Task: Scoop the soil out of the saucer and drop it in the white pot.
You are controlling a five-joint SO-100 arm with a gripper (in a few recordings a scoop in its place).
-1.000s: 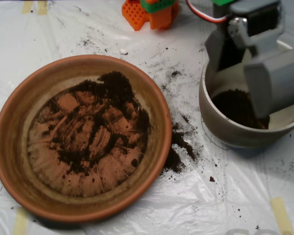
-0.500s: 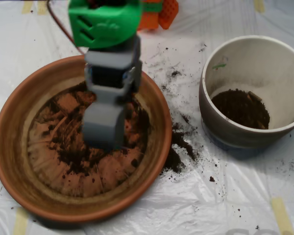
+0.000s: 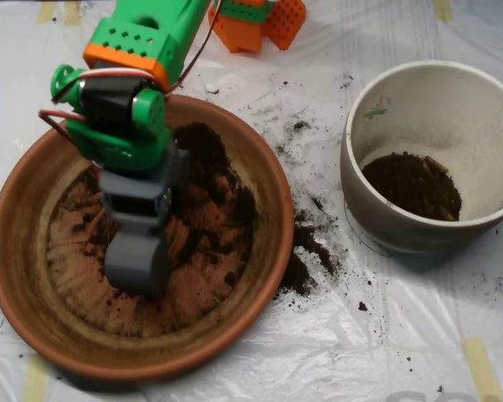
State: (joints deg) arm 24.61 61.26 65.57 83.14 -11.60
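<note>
A: Where is the scoop (image 3: pixel 137 266)?

B: Down inside the saucer (image 3: pixel 33 311), over the base just to the 6 o'clock side of the dish's centre. Its grey shell points toward 6 o'clock, and its lower end sits on or just above the ridged floor; I can't tell which.

A: Open or closed? Holding anything?

B: Open, but I can't tell if it holds anything. From above I see the grey back of the shell and no gap or seam, and no load shows.

A: And the arm (image 3: pixel 130 79) behind it?

B: It runs up toward 12 o'clock: a grey block, then a green joint with a black servo, then a green and orange link leaving the top edge. Red and white wires loop beside it.

A: The soil (image 3: pixel 205 159)?

B: Most of it in the saucer lies from 12 to 4 o'clock of the base, piled darkest near the rim at 1 o'clock. The rest of the base has thin smears between the ridges.

A: Anything outside the dish?

B: Yes, spilled soil (image 3: pixel 306 251) lies on the plastic sheet (image 3: pixel 419 335) just beside the saucer's rim at 3 to 4 o'clock, with finer specks toward 1 o'clock.

A: The pot (image 3: pixel 377 222)?

B: At 3 o'clock from the saucer, apart from it, upright. A dark patch of potted soil (image 3: pixel 411 186) covers its bottom, and the inner walls look dusty.
</note>
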